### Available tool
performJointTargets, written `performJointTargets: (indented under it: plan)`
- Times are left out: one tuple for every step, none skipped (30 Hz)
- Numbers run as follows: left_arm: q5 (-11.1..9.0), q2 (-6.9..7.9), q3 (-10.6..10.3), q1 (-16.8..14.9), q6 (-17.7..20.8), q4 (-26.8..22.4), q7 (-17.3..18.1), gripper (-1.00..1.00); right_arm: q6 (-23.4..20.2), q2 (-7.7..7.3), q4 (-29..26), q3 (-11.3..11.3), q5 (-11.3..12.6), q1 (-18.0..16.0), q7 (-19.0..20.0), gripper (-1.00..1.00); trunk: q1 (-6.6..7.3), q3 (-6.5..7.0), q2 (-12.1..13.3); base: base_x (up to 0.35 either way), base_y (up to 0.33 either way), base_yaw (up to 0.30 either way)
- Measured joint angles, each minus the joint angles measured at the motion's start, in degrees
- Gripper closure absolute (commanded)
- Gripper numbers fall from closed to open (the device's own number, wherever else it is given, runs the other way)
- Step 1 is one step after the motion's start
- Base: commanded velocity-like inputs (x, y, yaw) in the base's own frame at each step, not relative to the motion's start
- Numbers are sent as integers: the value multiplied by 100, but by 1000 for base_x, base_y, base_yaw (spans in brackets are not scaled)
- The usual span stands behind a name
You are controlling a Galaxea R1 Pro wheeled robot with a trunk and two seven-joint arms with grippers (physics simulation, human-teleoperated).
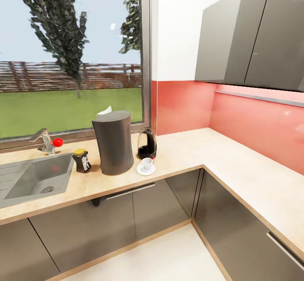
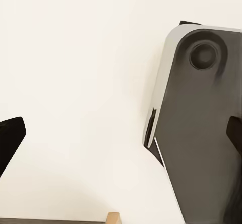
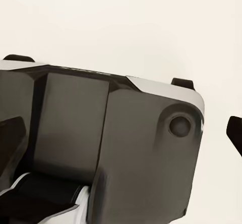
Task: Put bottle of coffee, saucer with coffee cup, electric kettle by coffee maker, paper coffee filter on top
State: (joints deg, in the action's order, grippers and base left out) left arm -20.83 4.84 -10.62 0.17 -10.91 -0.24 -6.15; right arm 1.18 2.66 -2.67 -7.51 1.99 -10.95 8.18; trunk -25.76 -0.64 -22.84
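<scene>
On the countertop in the head view, a dark coffee bottle with a yellow lid stands beside the sink. To its right rises a tall dark grey tapered appliance with a white paper filter peeking out at its top. A small black rounded appliance with a red part stands further right. I cannot tell which of the two is the kettle. A white cup sits on a white saucer in front of it. My left gripper and right gripper hang open over pale floor, holding nothing.
A steel sink with a faucet and a red object lies at the left under the window. The counter turns a corner to the right beneath grey wall cabinets. My own grey base shows under both wrists.
</scene>
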Motion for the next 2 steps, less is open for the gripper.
performJointTargets:
  plan:
    - [-1, 0, -2, 0, 1, 0, -3, -100, 2, 0, 0, 0, 0, 0, 0, -100, 0, 0, 0, 0, 0, 0]
    - [-1, 0, -3, 0, 2, 0, -3, -100, 3, -1, -1, -1, 0, 0, 0, -100, 0, 0, 0, 0, 0, 0]
